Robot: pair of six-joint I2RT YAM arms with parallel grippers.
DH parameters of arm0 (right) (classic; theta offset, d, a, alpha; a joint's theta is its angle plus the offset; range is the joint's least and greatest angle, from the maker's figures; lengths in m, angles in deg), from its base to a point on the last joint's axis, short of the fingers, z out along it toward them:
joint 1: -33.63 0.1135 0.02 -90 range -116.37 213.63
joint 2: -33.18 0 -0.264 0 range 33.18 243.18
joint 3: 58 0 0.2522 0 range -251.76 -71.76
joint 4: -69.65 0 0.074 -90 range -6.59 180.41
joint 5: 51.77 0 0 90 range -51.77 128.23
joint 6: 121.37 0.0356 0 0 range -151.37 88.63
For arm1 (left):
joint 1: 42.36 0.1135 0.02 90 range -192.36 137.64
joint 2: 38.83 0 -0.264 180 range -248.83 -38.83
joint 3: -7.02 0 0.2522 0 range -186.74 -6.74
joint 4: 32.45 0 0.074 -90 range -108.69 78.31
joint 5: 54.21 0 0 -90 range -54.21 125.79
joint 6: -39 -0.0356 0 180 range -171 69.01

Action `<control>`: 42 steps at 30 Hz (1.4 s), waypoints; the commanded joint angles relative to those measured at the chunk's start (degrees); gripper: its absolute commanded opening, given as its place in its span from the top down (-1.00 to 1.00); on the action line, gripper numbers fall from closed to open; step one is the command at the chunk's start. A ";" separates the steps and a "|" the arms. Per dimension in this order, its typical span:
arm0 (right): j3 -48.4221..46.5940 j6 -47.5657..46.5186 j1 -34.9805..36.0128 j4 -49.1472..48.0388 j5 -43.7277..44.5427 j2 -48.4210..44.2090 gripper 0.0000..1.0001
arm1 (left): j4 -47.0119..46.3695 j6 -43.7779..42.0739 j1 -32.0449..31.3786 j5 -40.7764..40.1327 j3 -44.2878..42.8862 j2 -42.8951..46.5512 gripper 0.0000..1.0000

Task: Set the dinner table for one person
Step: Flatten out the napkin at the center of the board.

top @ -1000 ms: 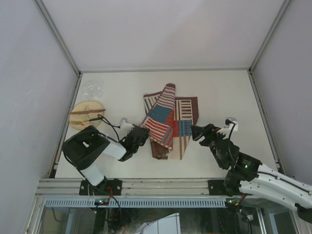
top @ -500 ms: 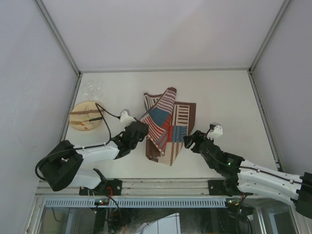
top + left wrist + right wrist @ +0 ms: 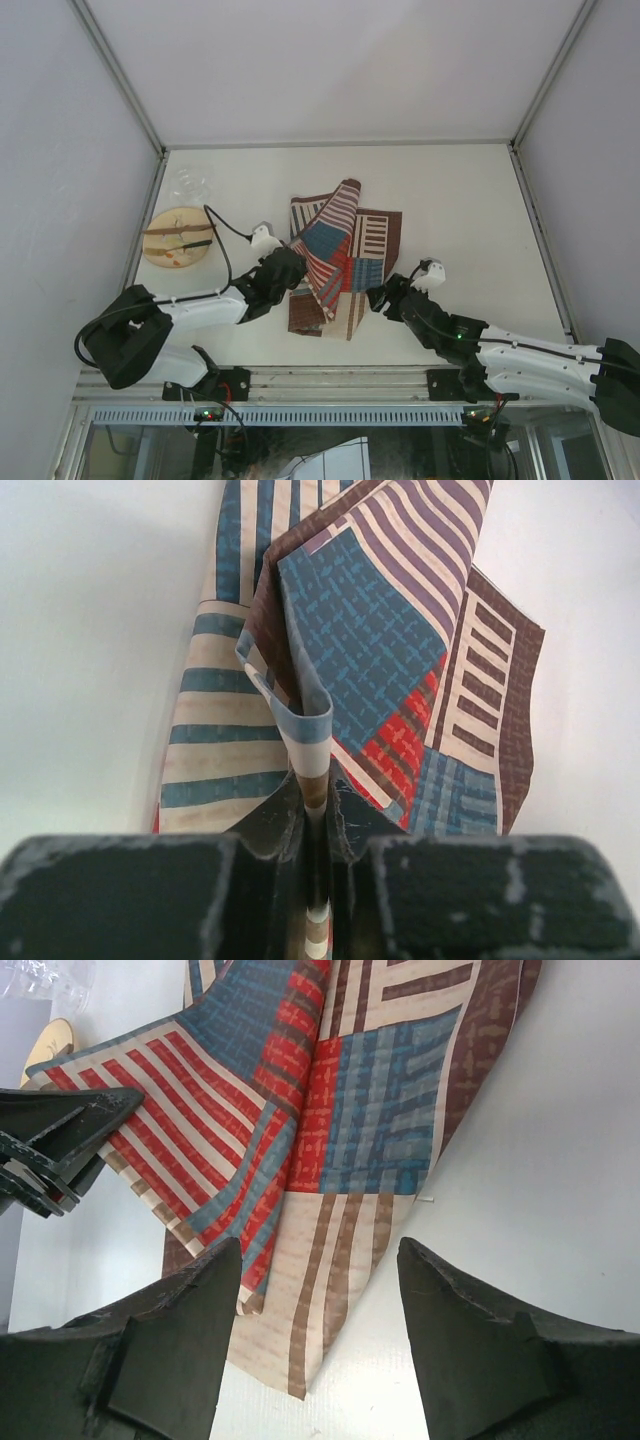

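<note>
The left jaws are pressed together on a fold of the mat. The striped cloth runs down the thin gap between the two dark fingers and makes a small loop just above them. From this pinch the mat rises off the surface like a tent, its blue, red and striped patches folded over to the right and its top pointing to the far side. The right part of the mat, with the brown border, lies flat. The right jaws are spread wide and hold nothing. They hang low just beside the near right corner of the mat, but I cannot tell if they touch it. The left arm reaches in from the near left and the right arm from the near right, both low. The surface is the big white top under all of this, edged by metal rails, and the mat is about in its middle, a little to the near side. At the left, well apart from the mat, lies a round tan plate with two thin things across it that I cannot name. Just behind it stands a clear glass.
</note>
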 commanded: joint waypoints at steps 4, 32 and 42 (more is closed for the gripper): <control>-0.53 1.31 0.46 -2.88 0.19 -0.07 -0.28 | -1.37 -1.49 -0.67 -0.50 -1.49 1.63 1.00; -13.84 -7.71 12.76 2.26 -4.27 17.48 -0.28 | 24.67 -29.37 -1.57 -14.55 -25.66 25.84 1.00; -33.67 -0.79 33.48 39.25 15.85 37.59 -0.29 | 30.54 -30.17 -1.57 -14.32 -28.60 27.47 1.00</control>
